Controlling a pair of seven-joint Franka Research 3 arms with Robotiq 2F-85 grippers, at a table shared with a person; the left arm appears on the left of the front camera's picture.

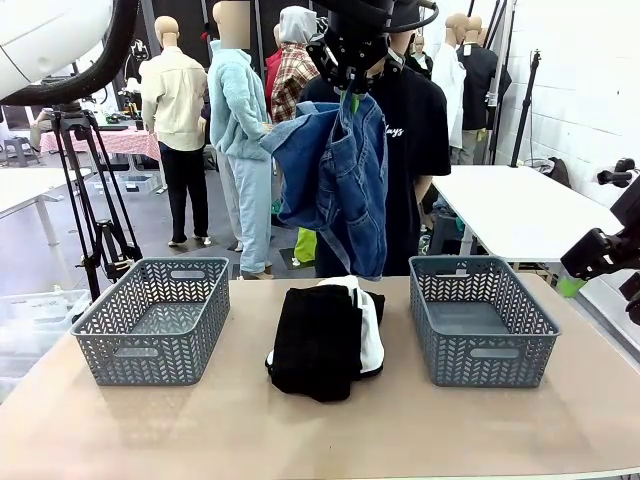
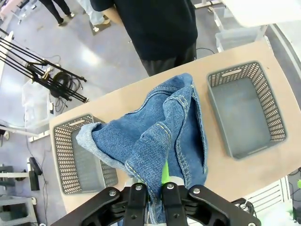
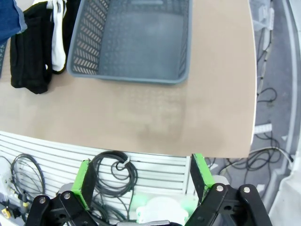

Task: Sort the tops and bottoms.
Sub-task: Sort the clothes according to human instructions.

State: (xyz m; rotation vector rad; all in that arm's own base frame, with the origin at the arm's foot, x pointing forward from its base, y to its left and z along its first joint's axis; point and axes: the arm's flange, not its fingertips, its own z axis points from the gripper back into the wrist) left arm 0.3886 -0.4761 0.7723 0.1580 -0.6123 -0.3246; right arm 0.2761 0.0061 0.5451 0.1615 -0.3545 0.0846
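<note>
**Item 1, left basket** (image 1: 152, 320): grey lattice plastic, nothing in it, at the left of the desk (image 1: 330, 430).

**Item 2, left tool** (image 1: 351, 98): high over the desk's middle. Its fingers are pressed together, pinching the denim piece by one bunched fold.

**Item 3, denim piece** (image 1: 335, 185): blue, hanging free from that pinch, clear of the pile below. Judged the heaviest and stiffest of the lot, with thick seams and unlikely to slip. A seam or hem gives the surest hold.

**Item 4, black pieces** (image 1: 315, 345) and white piece (image 1: 368, 335): a folded pile on the desk between the baskets, the white piece with black edging lying at the right of the black. Judged light and limp, apt to lift together. Take the top layer by a fold edge.

**Item 5, right basket** (image 1: 483, 318): as item 1.

**Item 6, right tool** (image 3: 142, 162): beyond the desk's right edge, fingers spread wide, holding nothing.

**Writing:** none readable on the garments or baskets. There is white script on the person's black T-shirt (image 1: 420, 150), partly hidden by the denim and not legible
</note>
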